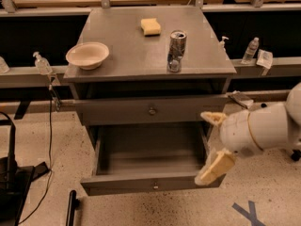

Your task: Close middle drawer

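Observation:
The middle drawer [150,185] is pulled far out of the grey cabinet [150,55]. It is wide, shallow and empty, with a tiny knob on its flat front. Above it, the top drawer [152,110], with a darker knob, stands slightly out. My gripper [214,142] is at the open drawer's right side, fingers spread open and empty. The lower tan finger [215,167] overlaps the drawer's right front corner. The upper finger [214,118] is by the top drawer's right end. The lowest drawer is hidden under the open one.
On the cabinet top stand a cream bowl [87,55], a yellow sponge [150,26] and a metal can [176,51]. Bottles [249,51] stand on rails at both sides. A black stand and cables [14,182] sit on the floor at left, and a blue tape cross [249,213] at right.

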Motion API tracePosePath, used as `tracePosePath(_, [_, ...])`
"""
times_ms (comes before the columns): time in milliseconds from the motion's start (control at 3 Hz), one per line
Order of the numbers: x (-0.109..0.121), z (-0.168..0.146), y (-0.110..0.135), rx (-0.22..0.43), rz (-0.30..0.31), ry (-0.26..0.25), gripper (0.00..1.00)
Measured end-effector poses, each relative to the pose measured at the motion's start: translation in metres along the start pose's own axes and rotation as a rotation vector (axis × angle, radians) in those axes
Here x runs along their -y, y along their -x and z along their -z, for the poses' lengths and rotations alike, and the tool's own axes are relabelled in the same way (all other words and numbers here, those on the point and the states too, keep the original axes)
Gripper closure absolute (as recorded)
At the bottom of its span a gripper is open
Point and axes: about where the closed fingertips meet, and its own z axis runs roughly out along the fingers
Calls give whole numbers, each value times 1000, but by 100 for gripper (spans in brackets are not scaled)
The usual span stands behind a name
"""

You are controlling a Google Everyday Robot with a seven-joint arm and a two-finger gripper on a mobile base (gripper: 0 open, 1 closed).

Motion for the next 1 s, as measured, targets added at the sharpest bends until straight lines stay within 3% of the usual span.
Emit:
tracePosePath(333, [-26,-48,-57,132,-86,26,0])
tracePosePath(667, [-59,-81,-126,265,-161,-13,0])
tracePosePath(1000, [-78,-104,-162,336,-175,-13,0])
